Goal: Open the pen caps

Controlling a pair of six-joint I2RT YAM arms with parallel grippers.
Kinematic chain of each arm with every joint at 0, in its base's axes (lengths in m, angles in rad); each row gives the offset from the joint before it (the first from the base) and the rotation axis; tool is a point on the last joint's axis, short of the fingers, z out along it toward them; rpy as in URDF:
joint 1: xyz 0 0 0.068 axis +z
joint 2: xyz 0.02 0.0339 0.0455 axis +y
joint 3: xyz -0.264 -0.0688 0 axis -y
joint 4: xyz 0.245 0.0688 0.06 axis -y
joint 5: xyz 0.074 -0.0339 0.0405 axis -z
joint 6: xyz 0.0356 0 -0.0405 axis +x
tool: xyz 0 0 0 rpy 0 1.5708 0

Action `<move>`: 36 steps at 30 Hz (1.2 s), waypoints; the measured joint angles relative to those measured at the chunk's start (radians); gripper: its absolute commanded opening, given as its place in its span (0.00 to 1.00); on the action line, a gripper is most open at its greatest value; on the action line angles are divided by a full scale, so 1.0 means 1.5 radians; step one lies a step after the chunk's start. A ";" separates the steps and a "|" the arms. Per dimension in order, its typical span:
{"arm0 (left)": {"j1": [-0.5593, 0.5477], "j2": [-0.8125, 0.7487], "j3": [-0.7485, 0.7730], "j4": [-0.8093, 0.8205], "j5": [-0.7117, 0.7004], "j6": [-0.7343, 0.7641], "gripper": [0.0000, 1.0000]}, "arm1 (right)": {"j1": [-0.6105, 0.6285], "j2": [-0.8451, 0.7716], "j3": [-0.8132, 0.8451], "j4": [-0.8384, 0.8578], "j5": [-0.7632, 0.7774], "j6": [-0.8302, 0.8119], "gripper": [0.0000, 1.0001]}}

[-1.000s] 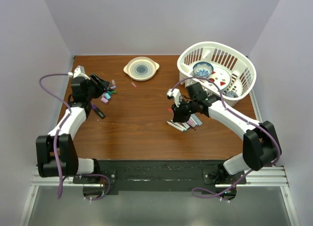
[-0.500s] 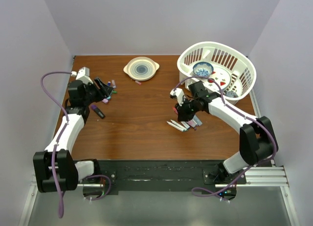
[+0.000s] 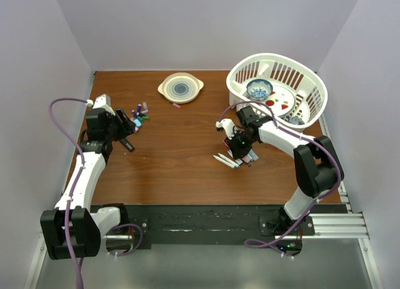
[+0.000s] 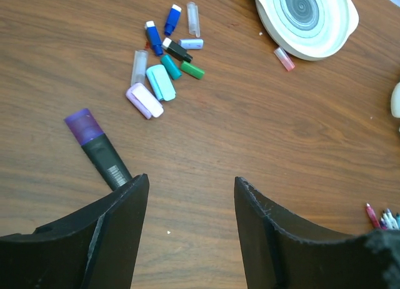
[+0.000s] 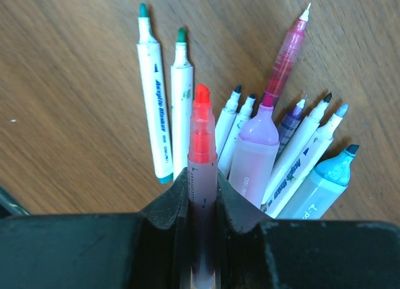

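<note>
Several loose pen caps point(image 4: 162, 64) in blue, teal, green, lilac, black and clear lie in a cluster ahead of my left gripper point(image 4: 190, 178), which is open and empty above bare wood. The same cluster of pen caps point(image 3: 139, 113) shows at the table's left, just beyond the left gripper point(image 3: 127, 124). A black marker with a purple end point(image 4: 95, 146) lies beside the left finger. One pink cap point(image 4: 284, 59) rests by the plate. My right gripper point(image 5: 202, 179) is shut on an uncapped red pen point(image 5: 202, 129), held over a fan of uncapped pens point(image 5: 275, 145).
A cream plate point(image 3: 164, 87) sits at the back centre. A white basket point(image 3: 315, 89) holding a blue bowl and dishes stands at the back right, close behind my right arm. The uncapped pens point(image 3: 232, 159) lie mid-table under the right gripper point(image 3: 237, 142).
My left gripper has pulled back from over the cap cluster toward the near left, uncovering the caps, and its jaws stand slightly wider. The right gripper has shifted a little, still holding the red pen.
</note>
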 measured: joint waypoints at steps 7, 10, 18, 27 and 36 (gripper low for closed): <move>0.001 -0.005 0.000 -0.011 -0.013 0.013 0.62 | 0.001 0.014 0.001 -0.002 0.012 0.000 0.19; 0.001 -0.005 0.000 -0.011 -0.013 0.014 0.62 | 0.003 0.014 0.003 -0.004 0.013 0.000 0.20; 0.001 -0.005 0.000 -0.011 -0.013 0.014 0.62 | 0.005 0.018 0.008 -0.006 0.016 0.000 0.24; 0.001 -0.005 0.000 -0.010 -0.013 0.014 0.68 | 0.006 0.020 0.009 -0.007 0.024 0.000 0.25; 0.032 0.034 0.000 -0.012 -0.008 0.005 0.80 | 0.006 0.016 0.010 -0.009 0.023 0.000 0.41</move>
